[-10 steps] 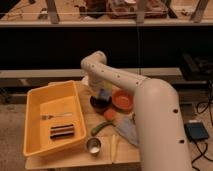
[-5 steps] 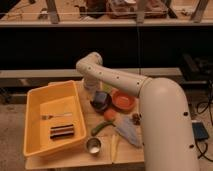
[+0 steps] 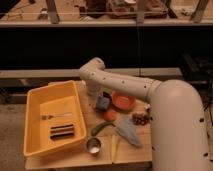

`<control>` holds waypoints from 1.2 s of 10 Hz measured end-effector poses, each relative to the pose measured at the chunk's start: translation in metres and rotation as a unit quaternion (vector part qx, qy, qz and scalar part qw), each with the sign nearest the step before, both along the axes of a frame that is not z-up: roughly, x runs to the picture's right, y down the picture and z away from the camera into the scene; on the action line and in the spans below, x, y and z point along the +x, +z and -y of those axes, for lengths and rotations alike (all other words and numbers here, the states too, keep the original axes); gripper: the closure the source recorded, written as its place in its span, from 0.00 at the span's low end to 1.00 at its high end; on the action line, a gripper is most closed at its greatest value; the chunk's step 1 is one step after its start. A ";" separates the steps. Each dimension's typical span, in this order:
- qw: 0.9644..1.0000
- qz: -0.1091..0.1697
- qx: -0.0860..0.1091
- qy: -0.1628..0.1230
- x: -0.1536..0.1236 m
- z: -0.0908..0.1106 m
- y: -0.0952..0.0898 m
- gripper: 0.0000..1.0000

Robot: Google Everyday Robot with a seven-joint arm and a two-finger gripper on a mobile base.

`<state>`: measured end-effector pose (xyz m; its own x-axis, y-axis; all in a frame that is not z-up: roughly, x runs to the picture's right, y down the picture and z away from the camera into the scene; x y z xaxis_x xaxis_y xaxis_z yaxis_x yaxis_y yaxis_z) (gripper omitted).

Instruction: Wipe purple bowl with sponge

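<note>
The purple bowl point(image 3: 107, 96) sits dark on the wooden table point(image 3: 135, 152), just left of the orange bowl point(image 3: 123, 101). The sponge point(image 3: 103, 103), a small pale blue-grey block, is at my gripper, in front of the purple bowl. My gripper point(image 3: 100, 99) reaches straight down from the white arm's wrist point(image 3: 94, 84) and is shut, well above the table. The arm covers the bowl's left and back rim.
A yellow bin point(image 3: 35, 102) at the left holds a fork point(image 3: 55, 116) and a dark striped block point(image 3: 62, 131). In front lie a metal cup point(image 3: 93, 145), a green pepper point(image 3: 101, 127), a grey cloth point(image 3: 127, 131) and a small orange piece point(image 3: 110, 115).
The gripper has shifted a little to the right and toward the front above the table, and the sponge with it. The bowls have not moved.
</note>
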<state>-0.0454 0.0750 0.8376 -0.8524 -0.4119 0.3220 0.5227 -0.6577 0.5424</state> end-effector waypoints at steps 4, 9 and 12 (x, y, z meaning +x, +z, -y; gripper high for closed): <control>0.999 -0.039 0.000 0.014 0.040 0.006 0.018 1.00; 0.998 -0.061 0.005 0.035 0.031 0.035 0.045 1.00; 0.998 -0.051 0.013 0.028 -0.006 0.048 0.051 1.00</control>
<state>-0.0517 0.0266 0.8887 -0.7915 -0.4675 0.3937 0.6103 -0.6393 0.4678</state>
